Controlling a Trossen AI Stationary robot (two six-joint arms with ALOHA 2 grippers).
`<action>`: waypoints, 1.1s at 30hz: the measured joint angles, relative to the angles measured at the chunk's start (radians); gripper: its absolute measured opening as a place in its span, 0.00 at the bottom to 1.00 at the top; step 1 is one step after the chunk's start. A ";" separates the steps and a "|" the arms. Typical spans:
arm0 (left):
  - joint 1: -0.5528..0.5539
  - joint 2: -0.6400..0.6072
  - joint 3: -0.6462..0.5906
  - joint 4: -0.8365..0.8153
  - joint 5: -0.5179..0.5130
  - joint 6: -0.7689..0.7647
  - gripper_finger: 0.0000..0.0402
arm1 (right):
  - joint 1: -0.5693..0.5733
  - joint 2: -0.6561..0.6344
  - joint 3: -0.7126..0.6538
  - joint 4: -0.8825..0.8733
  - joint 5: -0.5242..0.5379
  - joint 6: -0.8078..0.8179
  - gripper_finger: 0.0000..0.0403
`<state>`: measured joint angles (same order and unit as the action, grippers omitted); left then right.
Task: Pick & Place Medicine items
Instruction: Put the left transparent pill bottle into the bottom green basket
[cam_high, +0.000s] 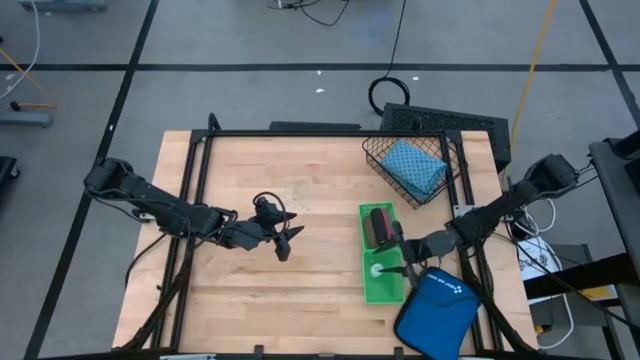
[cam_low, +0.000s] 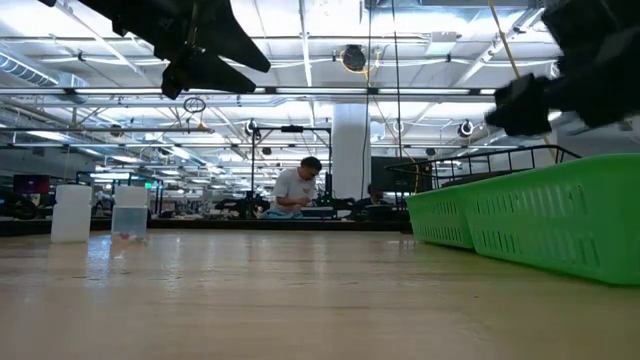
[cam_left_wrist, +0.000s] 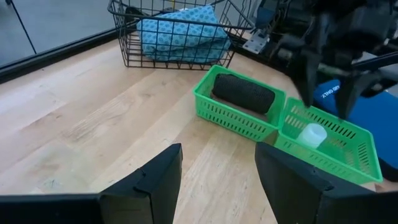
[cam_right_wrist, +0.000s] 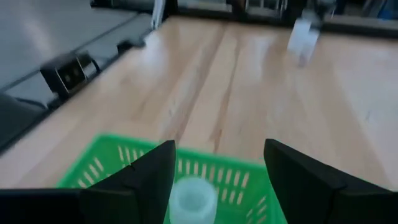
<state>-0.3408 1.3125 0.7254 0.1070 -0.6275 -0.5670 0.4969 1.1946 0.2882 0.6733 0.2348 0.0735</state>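
While the right gripper (cam_high: 407, 268) hangs with fingers spread just above a white bottle (cam_high: 377, 270) in the near part of the green tray (cam_high: 384, 290), the black roll (cam_high: 379, 226) lies in its far part. The left gripper (cam_high: 287, 238), fingers spread and empty, is over mid-table (cam_high: 300, 180). The teal pouch (cam_high: 414, 168) lies in the far wire basket (cam_high: 375, 157).

The wooden table (cam_high: 300, 215) stood on a grey floor (cam_high: 250, 100) marked with dark tape lines. Beyond the table's far edge, a black cable (cam_high: 392, 92) lay coiled on the floor. In the low view, a large hall opened behind the table, its ceiling (cam_low: 300, 40) crossed by white beams and light strips. A white pillar (cam_low: 351, 150) rose there, and a person (cam_low: 297, 187) sat just beside it at a workbench.
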 joint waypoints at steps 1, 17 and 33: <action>0.000 0.000 0.000 0.000 0.001 0.003 0.53 | 0.000 -0.030 0.000 -0.005 0.000 -0.013 0.58; -0.033 -0.164 0.000 -0.669 0.062 -0.544 0.53 | -0.054 -0.505 0.000 -0.058 0.008 -0.286 0.56; -0.088 -0.173 0.000 -1.184 0.280 -1.092 0.53 | -0.170 -0.531 0.000 -0.216 0.004 -0.251 0.55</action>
<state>-0.4286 1.1398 0.7250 -1.0769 -0.3476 -1.6590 0.3265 0.6640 0.2882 0.4576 0.2388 -0.1771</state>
